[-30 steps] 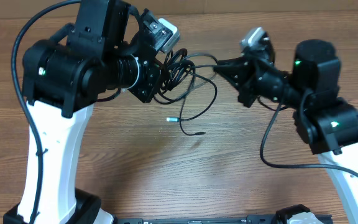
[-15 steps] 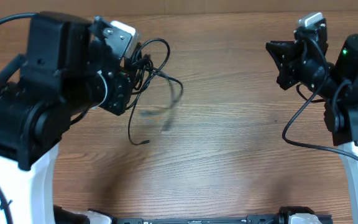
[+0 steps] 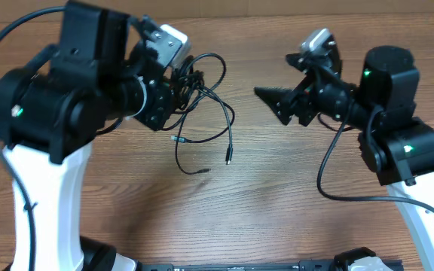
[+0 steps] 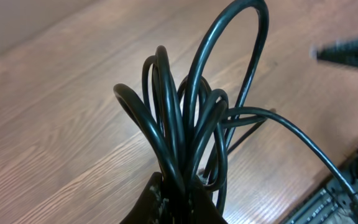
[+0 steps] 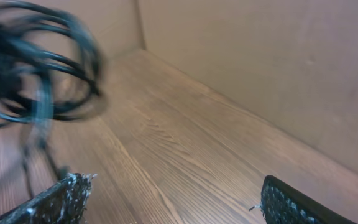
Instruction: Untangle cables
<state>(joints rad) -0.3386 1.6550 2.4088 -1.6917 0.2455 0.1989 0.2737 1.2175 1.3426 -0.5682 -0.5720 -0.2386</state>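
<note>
Black cables [image 3: 200,90]: one tangled bundle just left of centre above the worktop [image 3: 292,203], pinched in your left hand, with loose strands trailing from it toward the near side.
Left hand [image 3: 170,96]: closed on the bundle; in its wrist view the loops fan up out of the fingers [image 4: 160,199].
Right hand [image 3: 279,105]: open and empty, its fingers [image 5: 61,199] spread wide and aimed left.
Key relation: the bundle lies straight to the left of your right hand, well apart from it, with only bare wood between. The loop bulging out on the bundle's right side is the part nearest those open fingers.
Long axis: the trailing strands run far to near, across your right hand's line of approach.
Count: two hands and one bundle. Three plug ends [image 3: 228,158] show. You cannot tell how many separate cords there are.
Likely next move: bring your right hand left and close it on one outer loop or strand.
</note>
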